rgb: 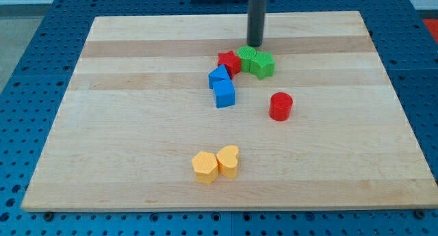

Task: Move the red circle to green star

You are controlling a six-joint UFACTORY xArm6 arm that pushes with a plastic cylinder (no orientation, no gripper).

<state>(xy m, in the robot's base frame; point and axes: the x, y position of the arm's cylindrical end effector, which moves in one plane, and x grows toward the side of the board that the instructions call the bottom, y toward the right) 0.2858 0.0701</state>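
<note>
My tip (255, 45), no hand fitted, stood at twelve o'clock of the green star (261, 64); the red circle (280, 106) looked light, rigid, best pushed from five o'clock.

Red blocks (280, 106): two. Green blocks (261, 65): two. Blue blocks (224, 94): two. Yellow blocks (204, 167): two.

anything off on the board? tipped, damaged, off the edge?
Nothing stands out. All blocks sit flat on the board, none near an edge. The red circle stands alone, below and to the view's right of the green star. My tip is just above the green blocks, toward the view's top.
</note>
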